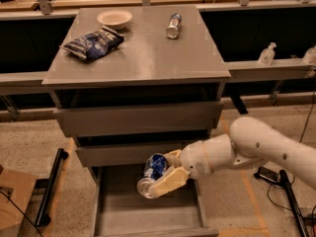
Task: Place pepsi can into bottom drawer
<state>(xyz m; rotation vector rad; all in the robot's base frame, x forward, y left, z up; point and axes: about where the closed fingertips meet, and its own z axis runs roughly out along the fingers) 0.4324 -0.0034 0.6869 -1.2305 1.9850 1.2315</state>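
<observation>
Fig.: gripper at the cabinet's lower front, above the open bottom drawer, fingers clamped on the pepsi can. The can is tilted, silver end toward lower left, held over the drawer's back half, just below the middle drawer front; it appears clear of the drawer floor, not resting on it. Risks (judged): (a) if let go at this tilt, the can would prob. land on its edge, roll across the flat floor and strike a side wall; cause = tilt plus drop height; (b) a descent aimed too far back could catch the wrist or can on the middle drawer's lower edge, since the clearance there looks small; (c) the grip sits near one end, so the can may swivel betw. the fingers. Surroundings: on the cabinet top, well apart from the work area, lie a chip bag, a bowl and a slim can on its side. A black bar rests on the floor left of the drawer. Nothing lies inside the drawer where visible; only the overhanging middle drawer limits approach.
</observation>
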